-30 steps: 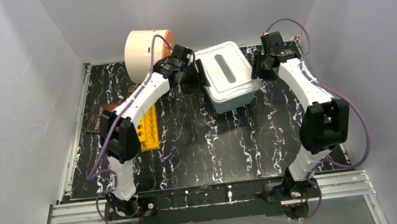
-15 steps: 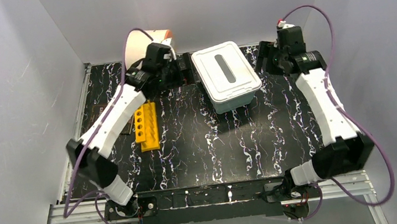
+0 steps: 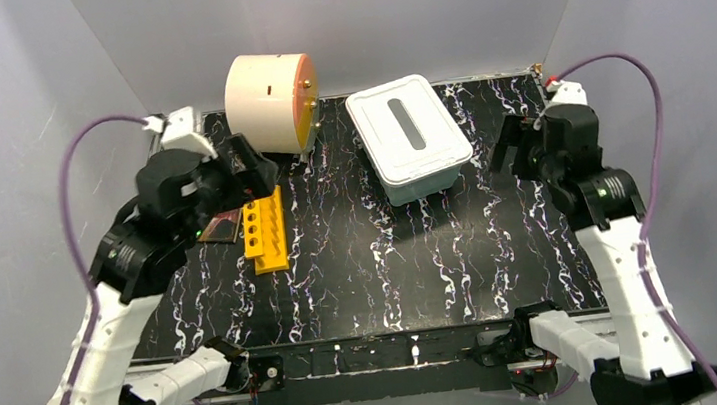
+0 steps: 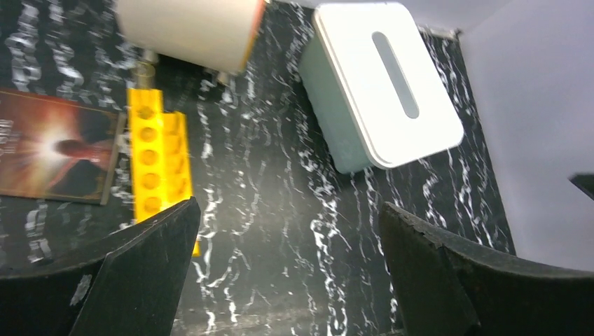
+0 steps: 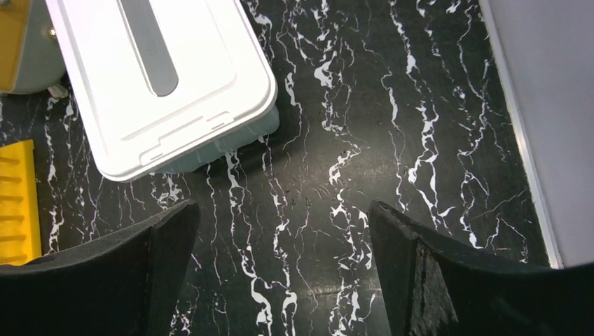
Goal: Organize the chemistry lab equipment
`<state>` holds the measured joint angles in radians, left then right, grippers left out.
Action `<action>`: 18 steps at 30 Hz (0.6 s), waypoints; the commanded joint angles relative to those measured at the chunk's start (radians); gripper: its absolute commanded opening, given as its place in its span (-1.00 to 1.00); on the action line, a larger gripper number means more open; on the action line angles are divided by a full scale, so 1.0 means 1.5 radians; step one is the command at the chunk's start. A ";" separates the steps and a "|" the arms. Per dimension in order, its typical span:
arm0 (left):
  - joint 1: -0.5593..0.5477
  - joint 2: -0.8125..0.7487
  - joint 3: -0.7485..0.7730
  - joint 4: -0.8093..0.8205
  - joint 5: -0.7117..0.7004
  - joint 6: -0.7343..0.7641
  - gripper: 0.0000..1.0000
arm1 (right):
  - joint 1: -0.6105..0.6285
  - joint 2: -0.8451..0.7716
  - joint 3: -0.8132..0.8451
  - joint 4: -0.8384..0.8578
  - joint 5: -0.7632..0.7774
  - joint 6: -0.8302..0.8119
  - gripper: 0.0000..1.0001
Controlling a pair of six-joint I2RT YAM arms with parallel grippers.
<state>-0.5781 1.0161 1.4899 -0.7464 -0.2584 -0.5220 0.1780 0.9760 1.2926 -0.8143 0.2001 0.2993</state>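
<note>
A yellow multi-hole tube rack [image 3: 267, 230] lies on the black marbled table left of centre; it also shows in the left wrist view as the rack [image 4: 160, 157] and at the left edge for the right wrist as the rack [image 5: 17, 203]. My left gripper [image 3: 253, 170] hovers above the rack's far end, open and empty, jaws wide [image 4: 288, 217]. My right gripper [image 3: 518, 150] hangs open and empty to the right of the white box, over bare table [image 5: 284, 217]. No other lab items show.
A white lidded box [image 3: 410, 137] with a grey slot stands at the back centre. A cream drum [image 3: 271, 101] with an orange face stands at the back left. A brown card [image 3: 221, 227] lies left of the rack.
Both grippers hung by the white box's sides a second ago. They opened, rose and drew apart, the left arm swinging left, the right arm right.
</note>
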 commanded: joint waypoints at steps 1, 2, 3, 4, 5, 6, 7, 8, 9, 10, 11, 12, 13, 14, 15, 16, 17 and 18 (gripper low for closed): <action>0.000 -0.048 0.067 -0.104 -0.143 0.026 0.97 | -0.001 -0.088 -0.002 0.038 0.050 -0.007 0.97; 0.000 -0.054 0.084 -0.121 -0.165 0.027 0.97 | -0.002 -0.105 0.001 0.040 0.056 -0.010 0.97; 0.000 -0.059 0.100 -0.133 -0.181 0.030 0.97 | -0.001 -0.115 0.005 0.045 0.061 -0.014 0.97; 0.000 -0.062 0.112 -0.144 -0.193 0.033 0.97 | -0.001 -0.126 0.005 0.051 0.068 -0.019 0.97; 0.000 -0.065 0.122 -0.154 -0.207 0.034 0.97 | -0.001 -0.135 0.005 0.057 0.076 -0.024 0.97; 0.000 -0.068 0.130 -0.163 -0.219 0.032 0.97 | -0.001 -0.142 0.005 0.062 0.082 -0.024 0.97; 0.000 -0.070 0.137 -0.170 -0.228 0.030 0.97 | 0.000 -0.148 0.007 0.064 0.084 -0.025 0.97; 0.000 -0.072 0.144 -0.176 -0.231 0.030 0.97 | -0.002 -0.153 0.010 0.066 0.083 -0.025 0.97; 0.000 -0.076 0.149 -0.181 -0.233 0.031 0.97 | -0.001 -0.156 0.012 0.066 0.078 -0.023 0.97; 0.000 -0.077 0.156 -0.186 -0.233 0.032 0.97 | -0.001 -0.157 0.016 0.063 0.074 -0.020 0.97; 0.000 -0.077 0.163 -0.193 -0.234 0.034 0.97 | -0.001 -0.158 0.019 0.061 0.070 -0.015 0.97; 0.000 -0.078 0.167 -0.200 -0.235 0.036 0.97 | -0.001 -0.160 0.020 0.059 0.066 -0.013 0.97; 0.000 -0.078 0.169 -0.207 -0.239 0.034 0.97 | -0.001 -0.163 0.019 0.058 0.064 -0.010 0.97; 0.000 -0.077 0.172 -0.214 -0.239 0.030 0.97 | 0.000 -0.165 0.018 0.056 0.063 -0.007 0.97; 0.000 -0.075 0.176 -0.221 -0.237 0.025 0.97 | -0.001 -0.167 0.017 0.054 0.058 -0.006 0.97; 0.000 -0.075 0.179 -0.227 -0.236 0.019 0.97 | -0.001 -0.167 0.017 0.052 0.056 -0.006 0.97; 0.000 -0.075 0.180 -0.233 -0.234 0.014 0.97 | -0.001 -0.167 0.016 0.050 0.053 -0.005 0.97; 0.000 -0.076 0.180 -0.236 -0.229 0.011 0.97 | -0.001 -0.167 0.016 0.049 0.051 -0.003 0.97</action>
